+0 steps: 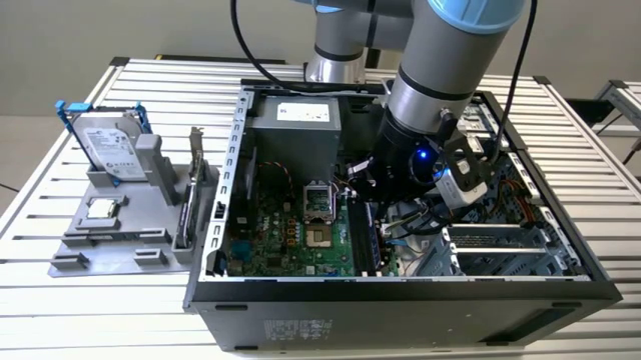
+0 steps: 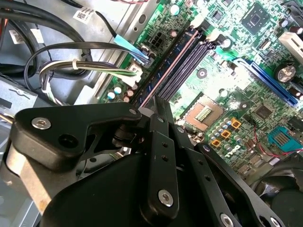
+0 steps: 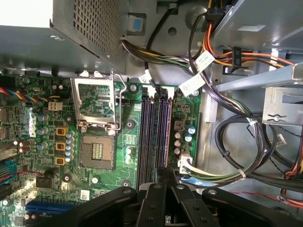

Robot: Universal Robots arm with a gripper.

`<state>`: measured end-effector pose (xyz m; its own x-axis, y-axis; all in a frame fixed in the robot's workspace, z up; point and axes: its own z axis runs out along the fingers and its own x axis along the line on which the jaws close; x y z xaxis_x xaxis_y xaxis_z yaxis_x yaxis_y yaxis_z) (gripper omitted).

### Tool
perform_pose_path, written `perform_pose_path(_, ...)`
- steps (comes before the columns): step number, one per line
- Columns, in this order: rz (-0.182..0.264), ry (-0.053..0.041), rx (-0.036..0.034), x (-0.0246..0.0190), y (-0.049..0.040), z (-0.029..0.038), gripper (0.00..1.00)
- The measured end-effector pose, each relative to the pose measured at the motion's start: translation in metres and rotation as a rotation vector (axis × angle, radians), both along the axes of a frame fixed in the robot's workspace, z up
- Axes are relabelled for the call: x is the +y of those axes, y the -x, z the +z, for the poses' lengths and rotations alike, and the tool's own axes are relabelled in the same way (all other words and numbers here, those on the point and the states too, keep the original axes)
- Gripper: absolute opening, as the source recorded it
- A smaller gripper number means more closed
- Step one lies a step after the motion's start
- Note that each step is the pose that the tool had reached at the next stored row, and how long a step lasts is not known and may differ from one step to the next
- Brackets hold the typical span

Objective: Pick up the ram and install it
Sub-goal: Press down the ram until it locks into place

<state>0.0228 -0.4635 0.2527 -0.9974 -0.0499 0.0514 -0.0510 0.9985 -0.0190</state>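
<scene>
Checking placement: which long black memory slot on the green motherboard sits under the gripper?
The slot holding the ram, on the cable side; the others lie toward the processor socket.

An open computer case [image 1: 401,300] lies on its side on a slatted metal table [image 1: 60,300]. Inside it, a green motherboard [image 1: 290,240] carries an empty processor socket [image 3: 97,151] with its metal retention frame [image 3: 97,101] swung up, and a blue expansion slot [image 2: 270,78]. A grey power supply [image 1: 300,127] sits at the far end of the case, with bundled cables [image 3: 236,146] running beside the board. On the exterior view's left, a grey fixture tray [image 1: 120,232] holds a silver hard drive [image 1: 110,146] in a blue frame, upright, a processor chip [image 1: 103,210] lying flat, and a card with a metal bracket [image 1: 195,187] standing on edge.
</scene>
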Motion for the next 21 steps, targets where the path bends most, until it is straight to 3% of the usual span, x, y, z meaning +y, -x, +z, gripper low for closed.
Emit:
perform_pose_path(11,0.008,-0.0051,0.0001,0.0000,0.0000,0.0000,0.00)
perform_pose_path(21,0.058,-0.0117,0.0003,0.0000,0.0000,-0.0002,0.00)
